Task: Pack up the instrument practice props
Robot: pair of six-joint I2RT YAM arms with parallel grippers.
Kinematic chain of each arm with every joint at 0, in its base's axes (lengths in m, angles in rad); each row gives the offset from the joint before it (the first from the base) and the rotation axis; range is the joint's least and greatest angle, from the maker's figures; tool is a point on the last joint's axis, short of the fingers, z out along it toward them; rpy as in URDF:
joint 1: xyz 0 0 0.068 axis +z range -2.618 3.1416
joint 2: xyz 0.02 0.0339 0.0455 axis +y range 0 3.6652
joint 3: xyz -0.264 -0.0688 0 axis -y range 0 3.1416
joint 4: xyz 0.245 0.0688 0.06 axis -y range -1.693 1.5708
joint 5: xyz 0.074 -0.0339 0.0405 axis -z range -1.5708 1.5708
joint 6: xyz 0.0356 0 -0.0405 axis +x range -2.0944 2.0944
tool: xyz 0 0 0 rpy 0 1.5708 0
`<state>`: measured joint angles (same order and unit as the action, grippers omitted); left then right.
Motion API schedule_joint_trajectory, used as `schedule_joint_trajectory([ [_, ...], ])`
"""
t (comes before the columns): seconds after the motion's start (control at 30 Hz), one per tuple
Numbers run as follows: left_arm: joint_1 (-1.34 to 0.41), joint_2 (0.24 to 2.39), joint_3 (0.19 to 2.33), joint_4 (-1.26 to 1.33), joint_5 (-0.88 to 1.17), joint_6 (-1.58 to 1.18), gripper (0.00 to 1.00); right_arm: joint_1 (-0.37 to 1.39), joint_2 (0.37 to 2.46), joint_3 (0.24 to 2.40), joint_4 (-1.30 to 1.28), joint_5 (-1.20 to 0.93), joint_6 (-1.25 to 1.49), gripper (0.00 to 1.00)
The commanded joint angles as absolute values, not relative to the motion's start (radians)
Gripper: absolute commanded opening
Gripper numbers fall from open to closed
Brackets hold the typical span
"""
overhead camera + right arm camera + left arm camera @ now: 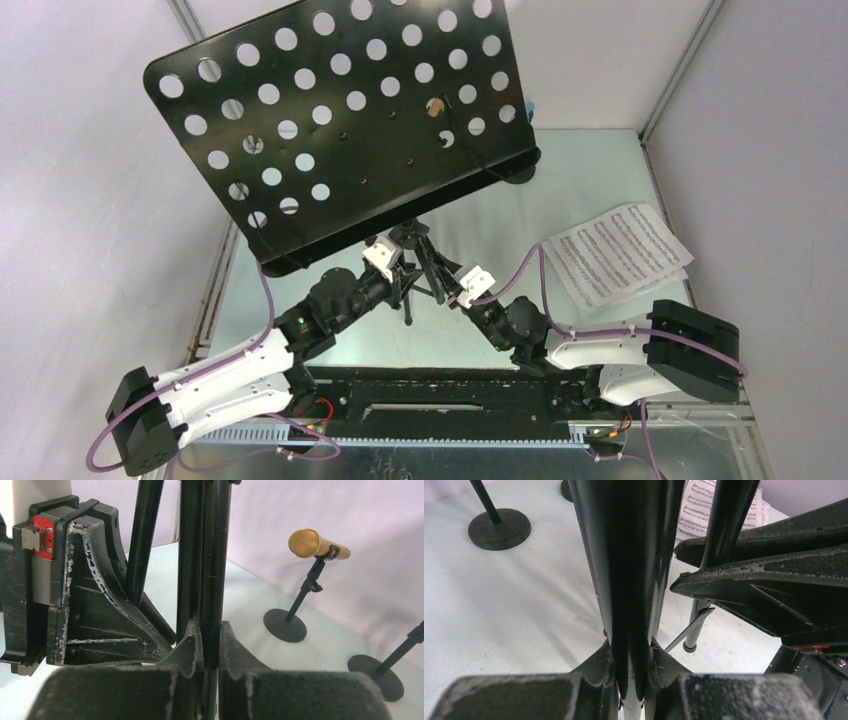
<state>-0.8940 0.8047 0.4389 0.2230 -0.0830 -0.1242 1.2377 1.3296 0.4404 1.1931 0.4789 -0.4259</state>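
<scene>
On the bench (590,180), the left gripper (385,255) and right gripper (468,283) each clamp the standing music rack's (340,120) legs, so packing looks barely begun: sheet-music pages (615,252) lie loose and the tan microphone (312,544) sits in its holder (285,625).

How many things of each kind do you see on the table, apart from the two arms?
Music stand: 1
Round-based holders: 2
Tan microphone: 1
Pile of sheet-music pages: 1
Total: 5 in plain view
</scene>
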Motion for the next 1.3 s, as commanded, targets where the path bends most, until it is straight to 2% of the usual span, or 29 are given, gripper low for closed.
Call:
schedule_joint_trajectory([
  [0.0, -0.904, 0.810, 0.552, 0.340, -0.022, -0.077, 0.00, 1.270, 1.319, 0.492, 1.358, 0.349, -0.435, 0.00],
  [0.3, -0.906, 0.805, 0.513, 0.306, -0.026, -0.073, 0.00, 1.283, 1.340, 0.388, 1.336, 0.467, -0.353, 0.00],
  [0.37, -0.906, 0.799, 0.489, 0.297, -0.028, -0.074, 0.00, 1.290, 1.339, 0.359, 1.316, 0.497, -0.329, 0.03],
  [0.5, -0.906, 0.784, 0.445, 0.280, -0.028, -0.074, 0.00, 1.312, 1.301, 0.303, 1.234, 0.535, -0.278, 0.21],
  [0.6, -0.906, 0.773, 0.418, 0.275, -0.026, -0.076, 0.00, 1.324, 1.242, 0.284, 1.139, 0.551, -0.238, 0.41],
  [0.83, -0.906, 0.769, 0.389, 0.287, -0.020, -0.090, 0.00, 1.328, 1.054, 0.326, 0.865, 0.530, -0.166, 0.71],
  [0.97, -0.907, 0.788, 0.396, 0.294, -0.008, -0.089, 0.00, 1.326, 0.956, 0.371, 0.816, 0.493, -0.149, 0.82],
  [1.2, -0.919, 0.817, 0.407, 0.295, 0.027, -0.088, 0.00, 1.228, 0.961, 0.491, 0.778, 0.377, -0.042, 0.86],
  [1.27, -0.923, 0.818, 0.407, 0.295, 0.027, -0.087, 0.00, 1.196, 0.987, 0.515, 0.775, 0.350, -0.021, 0.90],
])
